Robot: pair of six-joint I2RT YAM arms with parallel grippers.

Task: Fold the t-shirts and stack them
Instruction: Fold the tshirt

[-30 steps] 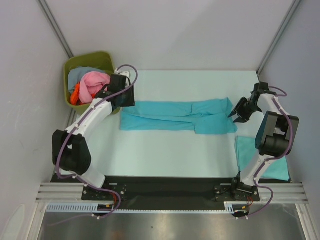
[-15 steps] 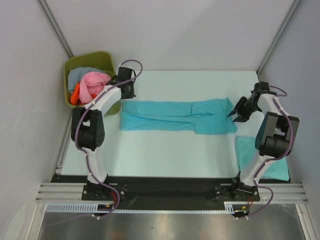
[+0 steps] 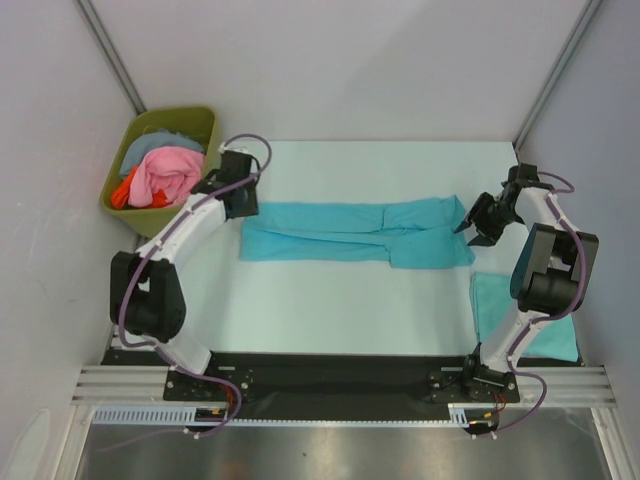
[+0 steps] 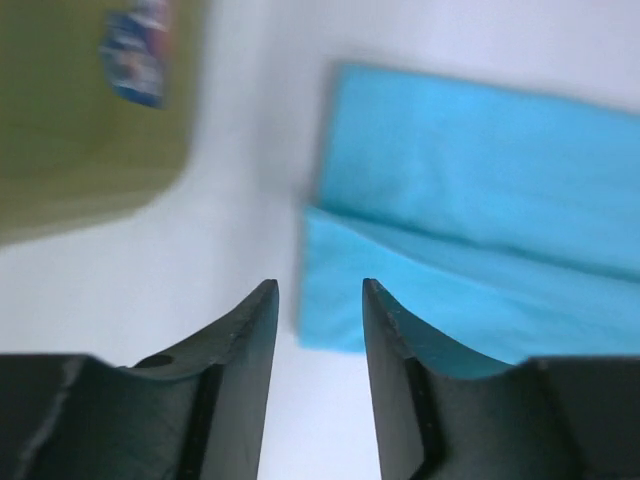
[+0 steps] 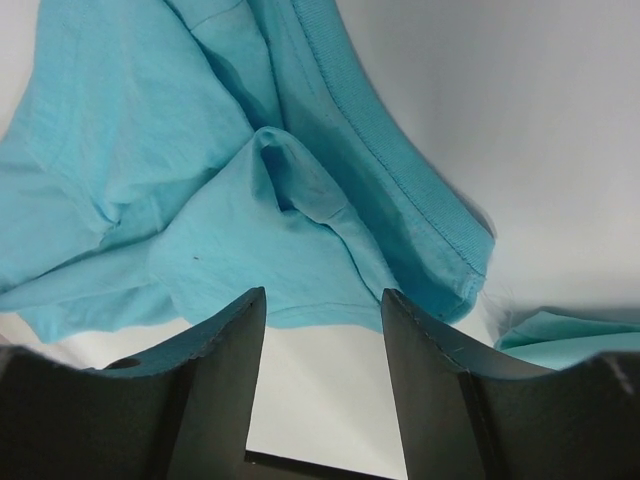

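Left gripper (image 4: 318,290), right gripper (image 5: 323,295) seemingly empty; t-shirt (image 3: 350,232) between

Your table (image 3: 350,310), carrying two turquoise shirts.
You are looking at a pale, smooth top. The long t-shirt (image 3: 350,232) lies across the middle as a narrow band running left to right, its right end wider and rumpled. The folded t-shirt (image 3: 490,305) lies flat at the near right, close to that rumpled end. At the far-left corner stands the olive-green bin (image 3: 210,130); you cannot tell whether it rests on the top or just off it.
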